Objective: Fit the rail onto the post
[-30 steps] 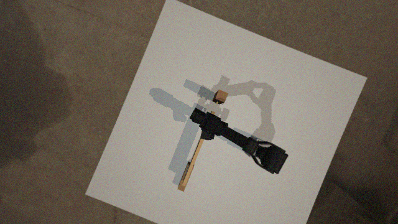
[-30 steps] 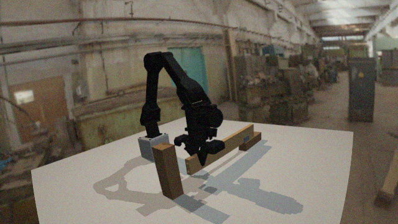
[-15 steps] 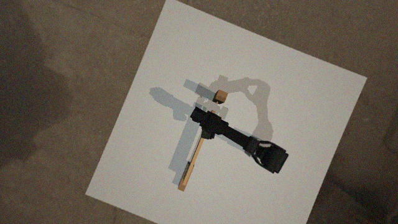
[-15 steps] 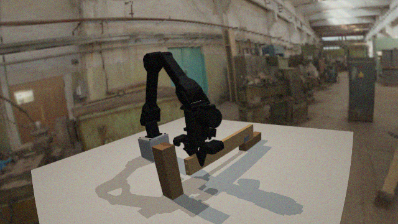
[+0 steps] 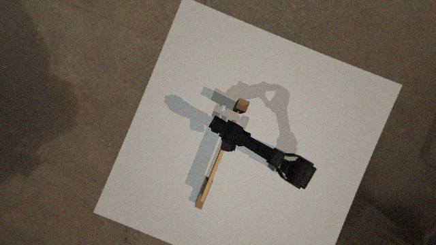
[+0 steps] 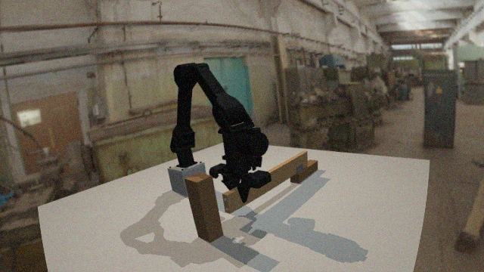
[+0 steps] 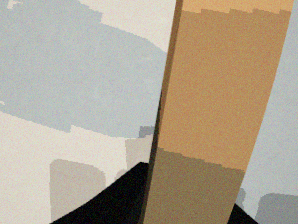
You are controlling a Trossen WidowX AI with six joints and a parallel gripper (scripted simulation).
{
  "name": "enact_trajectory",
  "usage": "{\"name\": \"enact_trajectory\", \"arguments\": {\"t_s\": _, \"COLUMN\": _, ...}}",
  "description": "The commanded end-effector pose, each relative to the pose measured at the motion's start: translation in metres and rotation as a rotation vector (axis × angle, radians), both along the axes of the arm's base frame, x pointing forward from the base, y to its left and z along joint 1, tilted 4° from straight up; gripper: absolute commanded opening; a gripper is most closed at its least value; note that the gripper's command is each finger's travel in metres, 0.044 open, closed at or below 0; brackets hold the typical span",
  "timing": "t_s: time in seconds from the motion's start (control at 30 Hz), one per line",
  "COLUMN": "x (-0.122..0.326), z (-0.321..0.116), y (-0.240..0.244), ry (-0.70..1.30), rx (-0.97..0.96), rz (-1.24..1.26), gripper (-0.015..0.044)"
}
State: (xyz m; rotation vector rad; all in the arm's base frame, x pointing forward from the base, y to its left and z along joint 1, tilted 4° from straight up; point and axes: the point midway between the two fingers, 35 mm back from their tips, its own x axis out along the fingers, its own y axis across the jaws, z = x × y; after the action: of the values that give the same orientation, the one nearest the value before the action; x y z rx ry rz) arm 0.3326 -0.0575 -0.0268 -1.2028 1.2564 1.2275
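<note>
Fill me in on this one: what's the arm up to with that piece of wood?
The black arm has its claw shut on the long wooden rail, gripping it close to the end that faces the upright wooden post. The rail's other end sits at the low footboard block. The exterior view shows a gap between rail and post, so the rail is not fitted on yet and has not been let go.

Top camera looks down over the whole white square surface (image 5: pixel 306 102) (image 6: pixel 359 211); exterior views it obliquely; wrist looks closely.
</note>
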Motion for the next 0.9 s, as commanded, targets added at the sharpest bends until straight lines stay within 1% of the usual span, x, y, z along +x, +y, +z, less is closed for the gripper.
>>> {"name": "enact_trajectory", "arguments": {"t_s": 0.0, "x": 0.0002, "z": -0.0001, "y": -0.0029, "ry": -0.001, "rx": -0.003, "rz": 0.001, "gripper": 0.0}}
{"name": "enact_trajectory", "arguments": {"t_s": 0.87, "x": 0.0005, "z": 0.001, "y": -0.0111, "ry": -0.001, "rx": -0.004, "rz": 0.001, "gripper": 0.0}}
